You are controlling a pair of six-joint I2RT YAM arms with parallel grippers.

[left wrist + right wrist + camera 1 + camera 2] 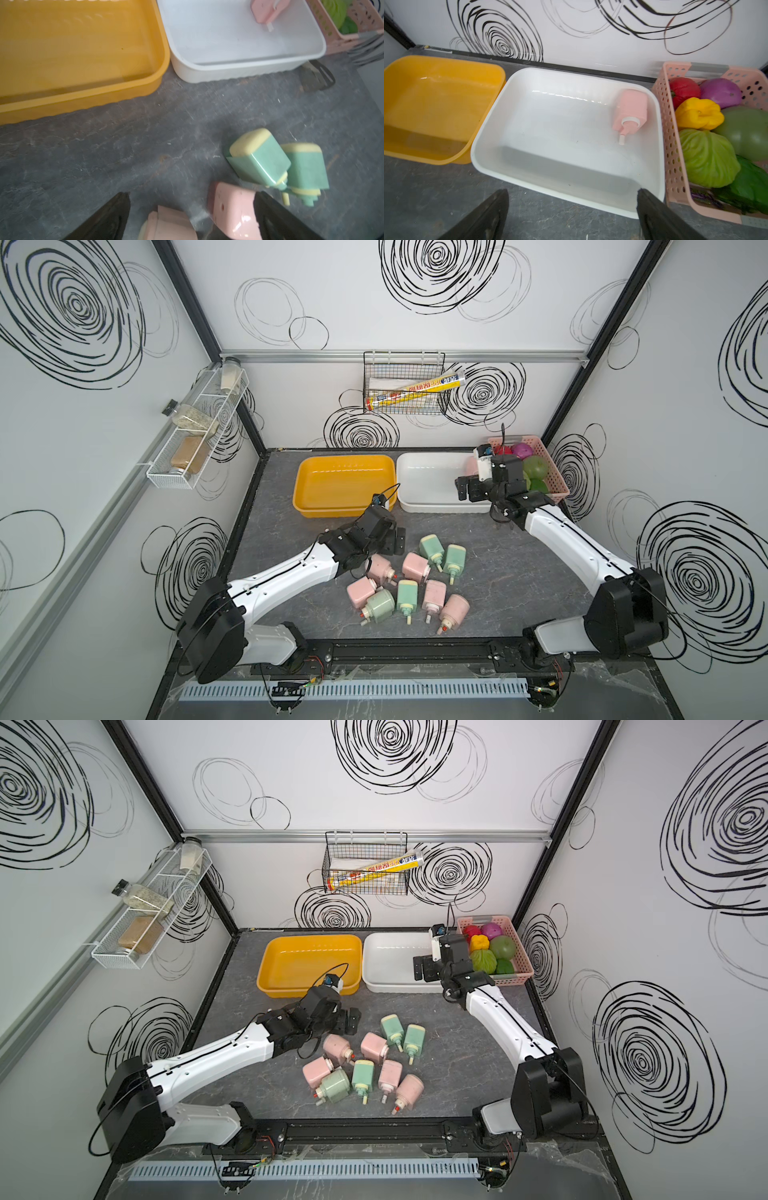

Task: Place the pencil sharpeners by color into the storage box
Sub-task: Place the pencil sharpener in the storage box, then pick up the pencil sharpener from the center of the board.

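Judging from how things lie, the main danger is in the crowded pile. The right pincer [572, 190] hangs wide open and empty over the near rim of the white box [475, 153]. One pink sharpener [631, 110] lies there on its side, near the wall next to the pink basket [675, 166]. The yellow box [340, 485] has nothing in it.

The left pincer [191, 194], also wide open and empty, is low over the tabletop [83, 155], at the edge of the pile nearest the yellow box. Nine sharpeners [415, 566] lie on the tabletop, five pink and four green, many of them touching.

In the left wrist view one pink body [166, 224] sits between the fingers, and a second pink body [232, 209] is partly behind one finger [276, 218]. If the jaws close here, I think they may catch both, or push one against the green pair [259, 160] just beside. The bodies look glossy, so a grip on a corner or on the thin crank may slip. A green one dropped in the white box would also spoil the sorting.
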